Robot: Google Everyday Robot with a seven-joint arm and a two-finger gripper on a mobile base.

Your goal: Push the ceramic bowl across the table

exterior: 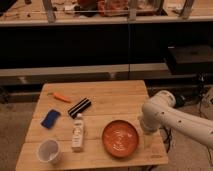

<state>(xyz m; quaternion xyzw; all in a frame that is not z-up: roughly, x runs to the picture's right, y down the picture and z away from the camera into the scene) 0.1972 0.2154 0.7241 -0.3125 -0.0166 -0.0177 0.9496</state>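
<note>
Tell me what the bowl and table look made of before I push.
The ceramic bowl looks glazed ceramic, probably: orange-red, faint sheen, pale rings inside. The table looks like light matte wood; plank seams show. The gripper is beside the bowl's right rim.
</note>
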